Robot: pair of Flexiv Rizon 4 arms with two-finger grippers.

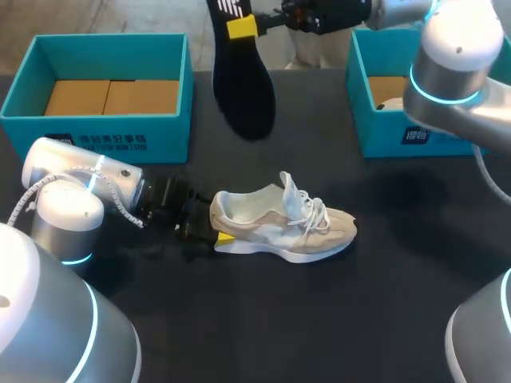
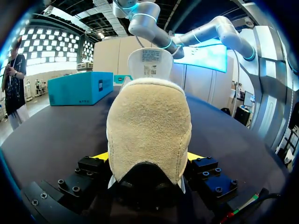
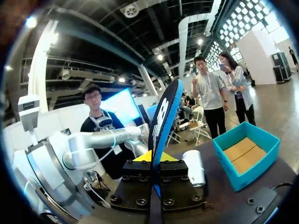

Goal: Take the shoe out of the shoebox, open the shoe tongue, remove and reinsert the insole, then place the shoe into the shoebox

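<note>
The left pincer [image 1: 217,236] pinches the heel of the shoe [image 1: 279,225], which stands on its sole on the table [image 1: 319,319], toe to the right. The right pincer [image 1: 242,26] is raised between the left shoebox [image 1: 96,144] and the right shoebox [image 1: 382,145] and clamps the black insole [image 1: 243,88] in mid-air.

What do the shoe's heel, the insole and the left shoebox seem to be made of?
The shoe has a heel of beige suede-like fabric, matte, with fuzzy nap. The insole is probably dark foam: matte, thin, flat. The left shoebox looks like cardboard, teal outside, brown inside.
</note>
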